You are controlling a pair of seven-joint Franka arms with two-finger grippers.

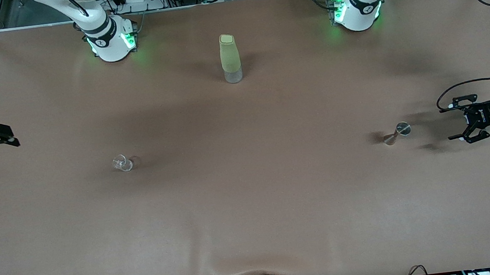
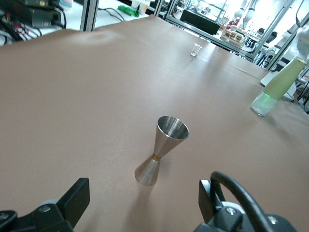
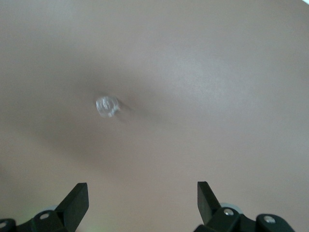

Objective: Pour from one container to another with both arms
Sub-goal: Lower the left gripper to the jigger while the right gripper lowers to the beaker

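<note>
A steel double-cone jigger [image 1: 396, 133] [image 2: 161, 154] stands upright toward the left arm's end of the table. My left gripper [image 1: 454, 121] [image 2: 144, 198] hovers low beside it, a short gap away, pointing at it, open and empty. A small clear glass [image 1: 122, 163] [image 3: 106, 106] stands toward the right arm's end of the table. My right gripper [image 1: 9, 136] [image 3: 142, 195] is at that end's table edge, well apart from the glass, open with nothing between its fingers.
A tall bottle with a pale green sleeve [image 1: 230, 58] [image 2: 277, 87] stands upright between the two arm bases, farther from the front camera than both small containers. The brown table cover [image 1: 253, 210] is wrinkled near its front edge.
</note>
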